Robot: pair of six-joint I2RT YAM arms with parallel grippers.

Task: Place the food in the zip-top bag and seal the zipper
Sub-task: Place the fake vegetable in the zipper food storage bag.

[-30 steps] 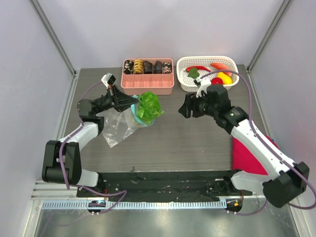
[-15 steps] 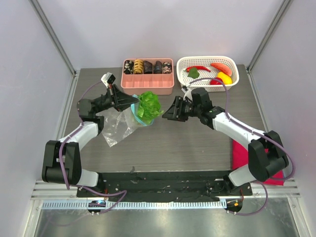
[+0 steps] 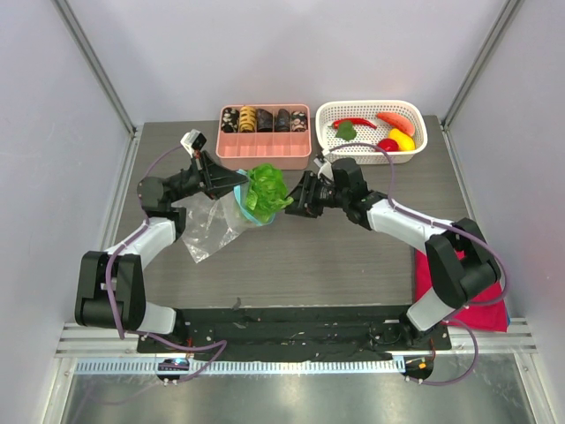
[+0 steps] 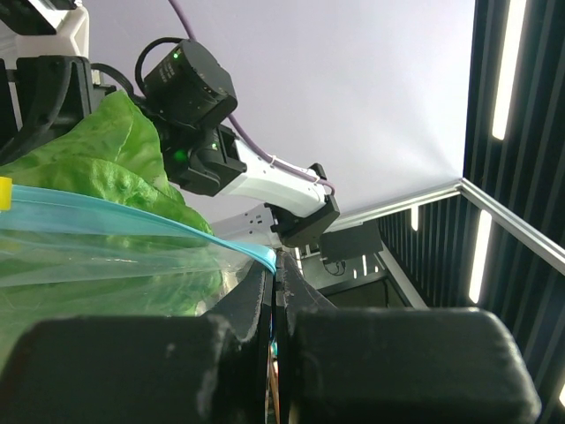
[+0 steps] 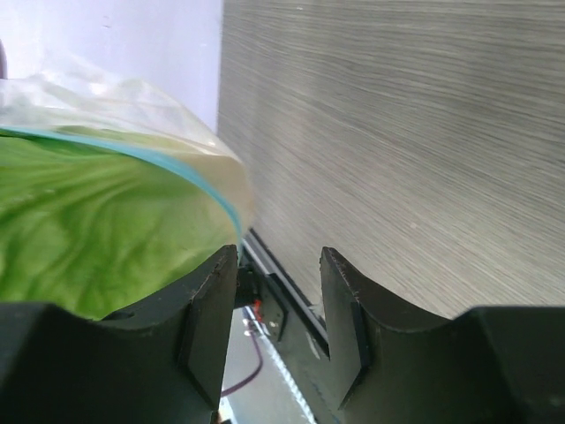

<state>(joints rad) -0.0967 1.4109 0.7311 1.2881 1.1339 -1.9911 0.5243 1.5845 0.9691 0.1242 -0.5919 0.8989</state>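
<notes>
Vs 1 s ago: right gripper (image 3: 297, 198) has swung left from beside the basket (image 3: 371, 104) to just beside the lettuce (image 3: 267, 188). Its fingers are closer together but still apart, w/ nothing between them. Left gripper (image 3: 235, 181), bag (image 3: 207, 231) & lettuce haven't moved. Left fingers are pressed together, pinching the bag's blue zipper (image 4: 132, 218) edge & holding the bag up off the table (image 3: 335, 256). Lettuce is partly in the bag, sticking out of its mouth. The arm no longer covers the basket: chili (image 3: 351, 122), tomato (image 3: 387, 144), yellow piece (image 3: 403, 140) & orange piece (image 3: 393, 117) all show.

Hard to tell: top view doesn't show if the right fingertips touch lettuce or bag. Right wrist view is blurry, w/ the bag rim just left of 1 finger (image 5: 212, 291). Red cloth (image 3: 481, 311) is partly hidden under the right arm.
</notes>
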